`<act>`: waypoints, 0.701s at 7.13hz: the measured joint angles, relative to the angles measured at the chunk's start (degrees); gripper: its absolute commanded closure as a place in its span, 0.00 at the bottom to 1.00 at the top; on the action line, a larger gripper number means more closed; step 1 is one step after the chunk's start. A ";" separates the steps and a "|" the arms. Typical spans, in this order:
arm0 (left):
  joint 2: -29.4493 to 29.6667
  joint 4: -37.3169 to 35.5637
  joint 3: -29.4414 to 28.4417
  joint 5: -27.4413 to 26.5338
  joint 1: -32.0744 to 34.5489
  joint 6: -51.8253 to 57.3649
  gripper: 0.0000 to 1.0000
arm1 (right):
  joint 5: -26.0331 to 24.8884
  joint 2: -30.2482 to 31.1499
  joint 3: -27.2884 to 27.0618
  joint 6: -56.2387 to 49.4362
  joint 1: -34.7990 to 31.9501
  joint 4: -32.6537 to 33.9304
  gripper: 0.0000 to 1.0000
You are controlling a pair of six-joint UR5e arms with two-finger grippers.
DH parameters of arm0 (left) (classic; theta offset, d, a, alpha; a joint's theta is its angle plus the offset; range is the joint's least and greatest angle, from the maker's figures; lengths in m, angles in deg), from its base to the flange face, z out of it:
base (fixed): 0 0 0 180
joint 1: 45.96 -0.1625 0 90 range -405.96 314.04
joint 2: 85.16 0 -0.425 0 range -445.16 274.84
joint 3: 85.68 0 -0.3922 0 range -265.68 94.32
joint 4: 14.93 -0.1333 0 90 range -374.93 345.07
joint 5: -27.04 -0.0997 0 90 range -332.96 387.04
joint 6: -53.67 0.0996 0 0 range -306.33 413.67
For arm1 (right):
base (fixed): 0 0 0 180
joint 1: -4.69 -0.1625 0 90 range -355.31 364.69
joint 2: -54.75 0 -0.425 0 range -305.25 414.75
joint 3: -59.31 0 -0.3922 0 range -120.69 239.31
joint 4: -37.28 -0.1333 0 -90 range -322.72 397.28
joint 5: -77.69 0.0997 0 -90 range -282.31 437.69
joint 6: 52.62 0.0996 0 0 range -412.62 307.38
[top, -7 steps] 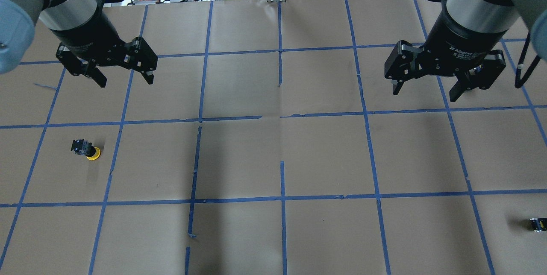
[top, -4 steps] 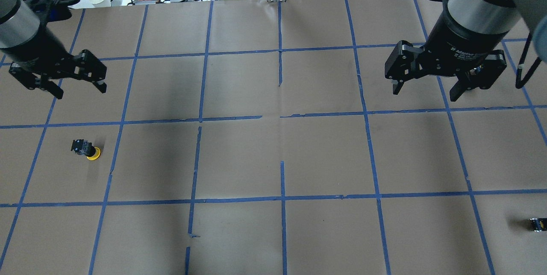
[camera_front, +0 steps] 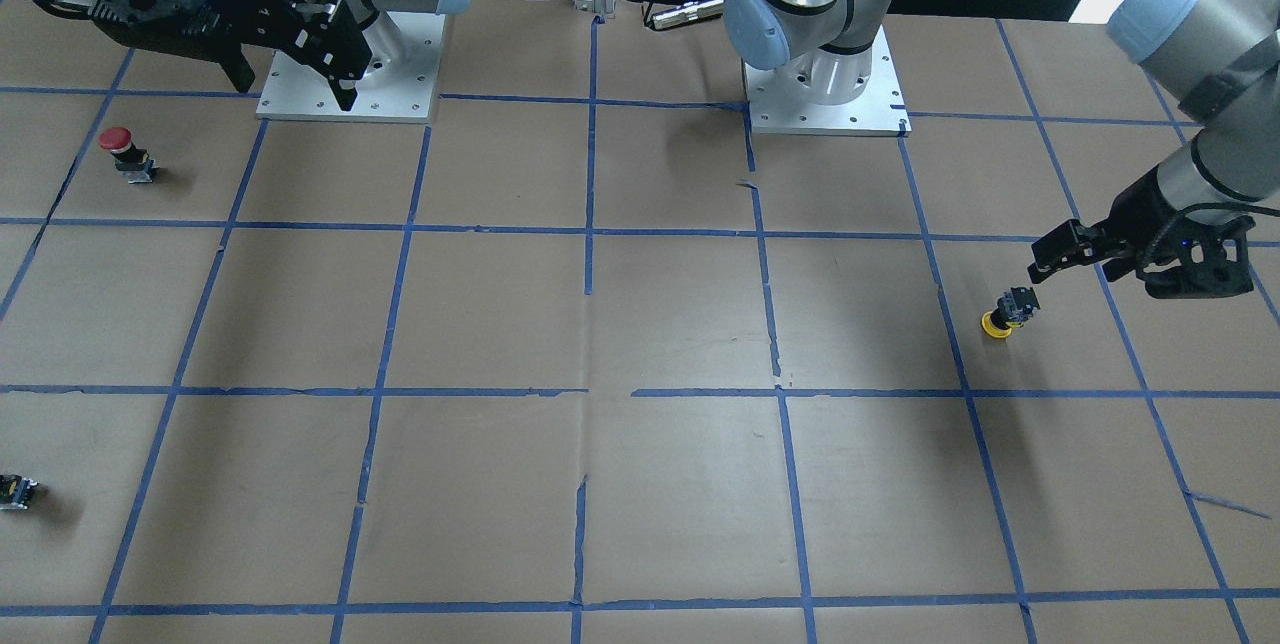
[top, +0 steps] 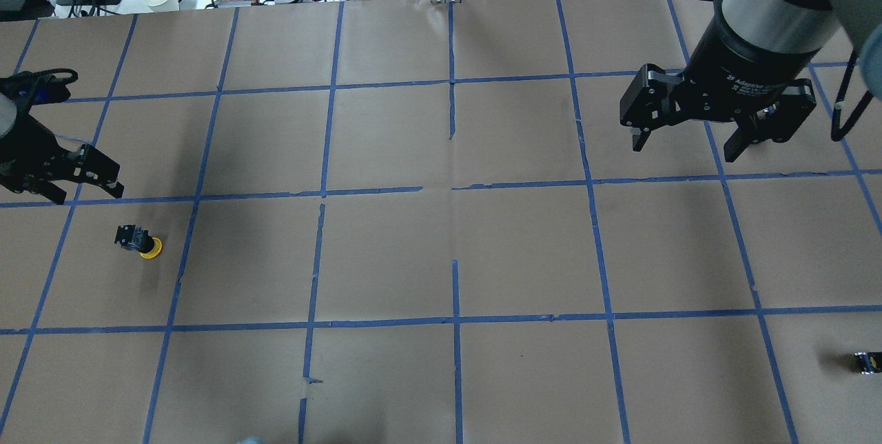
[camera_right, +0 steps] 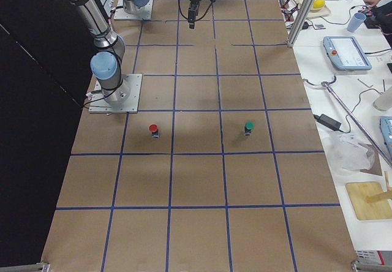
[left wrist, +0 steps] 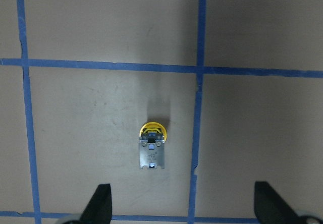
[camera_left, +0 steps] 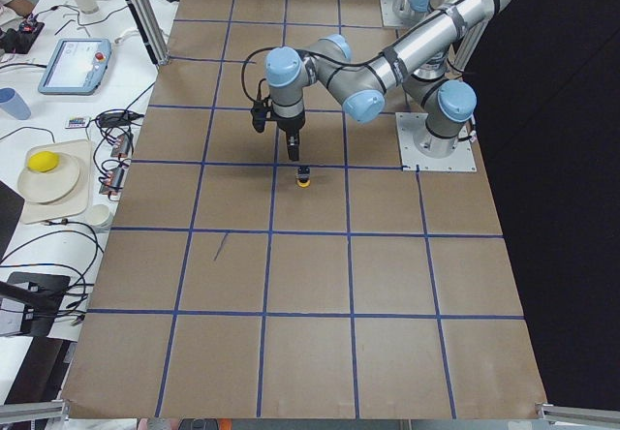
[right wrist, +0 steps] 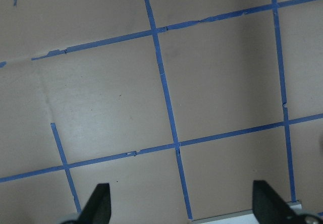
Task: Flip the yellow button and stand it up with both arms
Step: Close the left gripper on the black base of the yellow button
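The yellow button (top: 140, 242) sits on the brown paper at the table's left, apparently resting on its yellow cap with the black-and-grey body up. It also shows in the front view (camera_front: 1008, 312), the left side view (camera_left: 303, 177) and the left wrist view (left wrist: 152, 146). My left gripper (top: 88, 194) is open and empty, still well above the button and clear of it. In the left wrist view (left wrist: 182, 204) the button lies ahead of the open fingertips. My right gripper (top: 684, 149) is open and empty, high over the right back of the table, far from the button.
A red-capped button (camera_front: 118, 149) stands near the right arm's base plate. A green-capped button (camera_right: 248, 127) stands further out. In the top view the red-capped button is at the right edge, its cap out of the picture. Blue tape lines grid the paper. Cables and dishes lie beyond the far edge.
My left gripper has swung left and down from the back of the table to well above the yellow button, still open. The right gripper and the button have not moved.
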 measured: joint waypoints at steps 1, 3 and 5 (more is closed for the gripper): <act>1.86 -1.18 1.49 0.02 -0.47 -0.75 0.02 | -0.01 -0.04 0.00 0.04 0.06 0.01 0.00; 5.03 -2.77 2.50 -0.26 -0.48 -1.49 0.05 | 0.04 -0.06 -0.04 0.19 0.12 0.00 0.00; 7.48 -4.64 2.66 -0.48 -0.30 -1.54 0.09 | 0.01 -0.05 -0.06 0.36 0.13 0.01 0.00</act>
